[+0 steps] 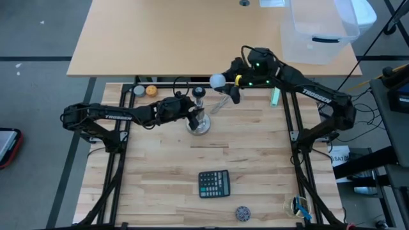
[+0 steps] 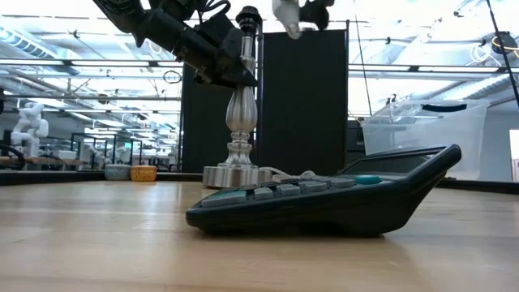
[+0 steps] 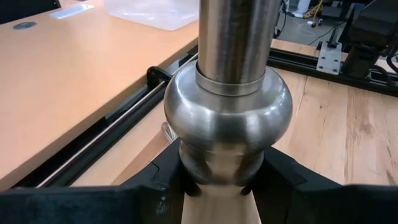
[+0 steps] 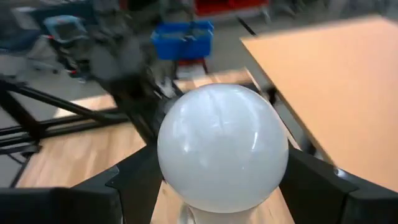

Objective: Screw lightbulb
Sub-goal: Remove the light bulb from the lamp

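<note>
A silver metal stand (image 1: 199,121) rests on its round base (image 2: 235,174) on the wooden table, its dark socket top (image 2: 247,16) pointing up. My left gripper (image 2: 231,71) reaches in from the table's left and is shut on the stand's stem. The lightbulb (image 1: 218,80), a frosted white globe, hangs in the air a little to the right of the socket top and apart from it. My right gripper (image 1: 230,83) is shut on it. In the right wrist view the lightbulb (image 4: 222,146) fills the space between the two fingers. My left gripper pinches the stand's narrow neck (image 3: 221,168), just under the round bulge of the stem, between its two fingers (image 3: 165,183). The fingers come nearly level from the table's left and lie across the stem. The stand stays upright with its base on the table. My right gripper pinches the lightbulb by two opposite sides of its white globe (image 4: 171,186), one finger (image 4: 134,180) on each side. The fingers come from the table's right, slanting slightly down. The lightbulb is lifted clear, above the level of the socket top.
A dark calculator (image 1: 214,184) lies near the table's front, with a small grey round thing (image 1: 242,212) beyond it at the edge. An orange round block sits at the far left. A clear plastic bin (image 1: 319,29) stands on the lighter table behind.
</note>
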